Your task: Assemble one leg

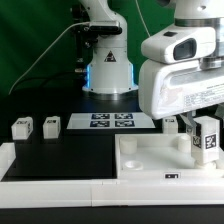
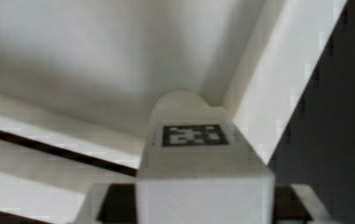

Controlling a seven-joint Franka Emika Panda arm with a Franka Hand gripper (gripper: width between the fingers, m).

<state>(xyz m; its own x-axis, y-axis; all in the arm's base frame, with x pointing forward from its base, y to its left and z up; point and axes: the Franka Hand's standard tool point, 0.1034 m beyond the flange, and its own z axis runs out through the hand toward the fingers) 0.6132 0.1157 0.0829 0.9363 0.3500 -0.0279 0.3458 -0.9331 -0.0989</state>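
Note:
My gripper [image 1: 200, 128] is at the exterior view's right, shut on a white leg [image 1: 207, 141] with a black-and-white tag, held upright over the far right part of the large white tray-like piece [image 1: 150, 160]. In the wrist view the held leg [image 2: 195, 160] fills the middle, tag facing the camera, with the fingers [image 2: 115, 205] pressed on both sides and the white tray piece [image 2: 85, 70] behind it. Two more legs [image 1: 22, 128] [image 1: 51, 125] lie on the black table at the exterior view's left.
The marker board [image 1: 110, 122] lies at the back centre in front of the arm's base [image 1: 107, 70]. A white rim [image 1: 40, 165] runs along the front of the black table. A cable hangs at the back left.

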